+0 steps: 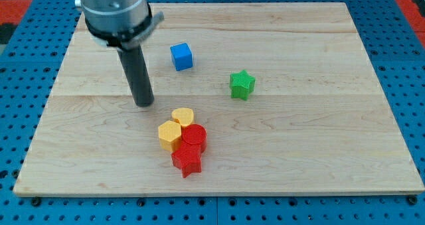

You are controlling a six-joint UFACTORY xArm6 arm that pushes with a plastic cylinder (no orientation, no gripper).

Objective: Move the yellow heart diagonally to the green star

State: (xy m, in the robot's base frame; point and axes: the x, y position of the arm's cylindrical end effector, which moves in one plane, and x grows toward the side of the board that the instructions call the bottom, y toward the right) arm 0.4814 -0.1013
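Observation:
The yellow heart [182, 116] lies near the middle of the wooden board [319, 139], touching the cluster below it. The green star [242, 84] sits apart, up and to the right of the heart. My tip [144, 103] rests on the board to the upper left of the heart, a short gap away from it, touching no block.
A yellow hexagon [170, 135], a red cylinder [194, 137] and a red star [187, 160] are packed together just below the heart. A blue cube [180, 56] stands toward the view's top, right of the rod. Blue pegboard surrounds the board.

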